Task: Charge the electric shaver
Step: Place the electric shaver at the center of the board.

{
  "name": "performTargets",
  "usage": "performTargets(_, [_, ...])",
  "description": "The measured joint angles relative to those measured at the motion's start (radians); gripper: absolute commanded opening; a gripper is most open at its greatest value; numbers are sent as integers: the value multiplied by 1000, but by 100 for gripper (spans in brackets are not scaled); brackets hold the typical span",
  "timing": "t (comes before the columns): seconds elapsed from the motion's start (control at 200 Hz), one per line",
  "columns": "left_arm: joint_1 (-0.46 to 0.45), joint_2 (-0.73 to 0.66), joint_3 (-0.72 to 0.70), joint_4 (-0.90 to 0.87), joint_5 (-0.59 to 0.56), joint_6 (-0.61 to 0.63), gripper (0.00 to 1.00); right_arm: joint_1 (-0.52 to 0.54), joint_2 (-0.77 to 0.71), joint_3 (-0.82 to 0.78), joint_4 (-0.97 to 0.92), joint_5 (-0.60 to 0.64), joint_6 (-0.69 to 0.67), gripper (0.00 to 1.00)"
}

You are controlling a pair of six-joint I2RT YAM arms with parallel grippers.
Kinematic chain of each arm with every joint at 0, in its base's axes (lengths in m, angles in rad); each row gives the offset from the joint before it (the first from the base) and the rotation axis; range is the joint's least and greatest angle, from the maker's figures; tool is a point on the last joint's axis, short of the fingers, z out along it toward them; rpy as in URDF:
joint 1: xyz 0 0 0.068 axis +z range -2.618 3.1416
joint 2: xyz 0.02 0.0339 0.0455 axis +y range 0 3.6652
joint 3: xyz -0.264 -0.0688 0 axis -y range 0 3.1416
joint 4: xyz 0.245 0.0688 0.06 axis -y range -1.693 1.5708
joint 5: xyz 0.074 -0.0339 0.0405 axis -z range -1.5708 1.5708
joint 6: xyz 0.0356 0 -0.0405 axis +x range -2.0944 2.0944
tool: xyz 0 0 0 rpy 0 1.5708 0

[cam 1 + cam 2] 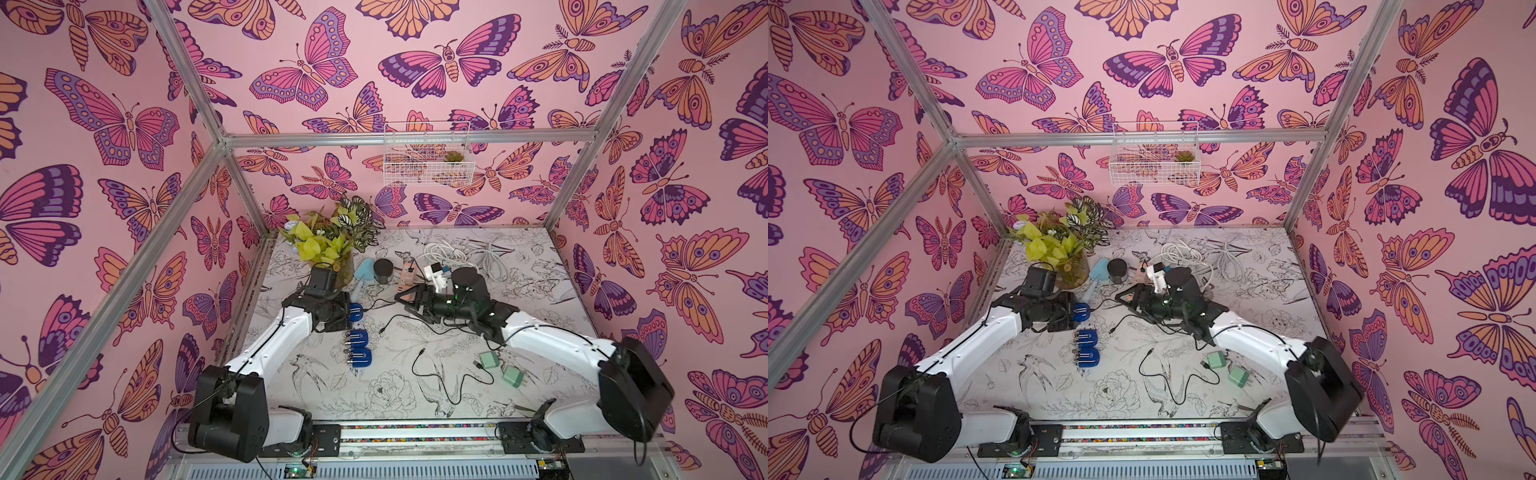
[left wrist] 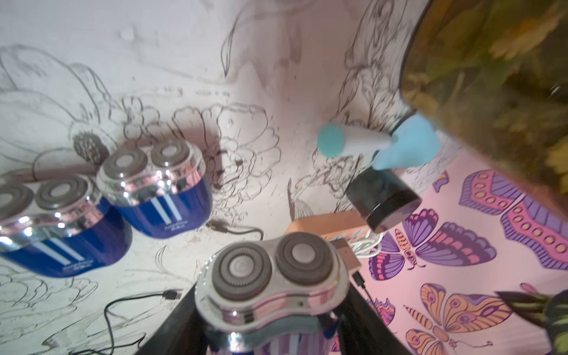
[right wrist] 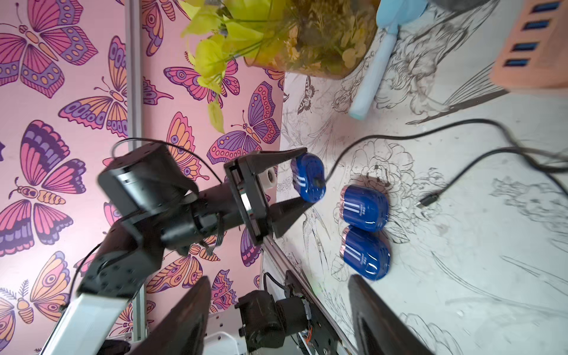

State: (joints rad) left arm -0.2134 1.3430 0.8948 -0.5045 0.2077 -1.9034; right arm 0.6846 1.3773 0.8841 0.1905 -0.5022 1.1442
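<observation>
Counter (image 1: 540,316) of inked flowers: my left claw (image 3: 302,175) pinched the shaver (image 1: 356,311) toward nine o'clock, the black cable (image 3: 384,138) seemingly seated in its base. My right claw (image 3: 279,279) hung spread, empty. Plugging-in looked done.

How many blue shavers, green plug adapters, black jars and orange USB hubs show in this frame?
Blue shaver: 3 (one gripped in the left end effector, two on the table)
Green plug adapter: 2
Black jar: 1
Orange USB hub: 1
Total: 7
</observation>
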Motion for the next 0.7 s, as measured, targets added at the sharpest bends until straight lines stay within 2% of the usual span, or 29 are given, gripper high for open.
performTargets(0.235, [56,66,0,21,-49,60,0,-141,-200,-30,-293,52,-114,68])
performTargets(0.471, [70,213,4,44,-97,93,0,-173,-251,-30,-479,98,-189,67])
performTargets(0.701, [96,253,6,100,-141,111,0,-208,-309,-48,-568,136,-203,65])
